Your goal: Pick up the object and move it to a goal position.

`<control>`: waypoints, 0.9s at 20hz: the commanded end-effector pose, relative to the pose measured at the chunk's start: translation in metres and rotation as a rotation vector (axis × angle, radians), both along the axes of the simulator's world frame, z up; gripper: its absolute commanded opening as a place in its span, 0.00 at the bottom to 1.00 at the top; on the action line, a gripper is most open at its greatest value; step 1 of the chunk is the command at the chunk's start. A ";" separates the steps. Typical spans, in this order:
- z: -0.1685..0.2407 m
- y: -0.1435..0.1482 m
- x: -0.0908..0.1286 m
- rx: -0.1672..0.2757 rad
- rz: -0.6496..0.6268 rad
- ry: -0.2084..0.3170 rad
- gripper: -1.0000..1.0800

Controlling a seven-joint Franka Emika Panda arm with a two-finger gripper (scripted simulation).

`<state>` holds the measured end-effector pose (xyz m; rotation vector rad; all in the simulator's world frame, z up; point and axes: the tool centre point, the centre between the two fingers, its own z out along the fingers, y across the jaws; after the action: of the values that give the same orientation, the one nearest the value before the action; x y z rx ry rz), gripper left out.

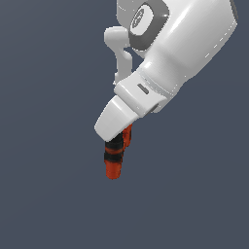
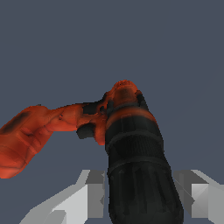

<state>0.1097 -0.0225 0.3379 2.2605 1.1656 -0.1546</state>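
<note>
In the exterior view the background is plain dark grey-blue, with no surface to be seen. A little to the left of the middle hangs the drill [image 1: 115, 158], small, red-orange with black bands. It points down and its upper part is hidden behind the white hand of the arm [image 1: 165, 53], which comes in from the upper right and fills that corner. The fingers cannot be seen in this view.

In the wrist view the drill's [image 2: 131, 148] red-orange handle reaches out to one side, and the black ribbed nose part runs toward the camera. This black part stands between the two grey fingers [image 2: 94, 194] of the gripper [image 2: 142, 194]. One finger lies close against the black body and the other is just beside it. The jaws are closed onto the drill and hold it, so only the width of its black part separates them.
</note>
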 end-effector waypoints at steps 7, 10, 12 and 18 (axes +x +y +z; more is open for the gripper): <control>0.025 -0.006 0.006 -0.001 0.000 -0.007 0.00; 0.023 -0.006 0.006 -0.002 0.000 -0.007 0.00; 0.018 -0.006 0.005 -0.002 -0.001 0.001 0.00; 0.026 -0.009 0.000 -0.002 -0.001 0.001 0.00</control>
<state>0.1108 -0.0296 0.3548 2.2603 1.1702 -0.1694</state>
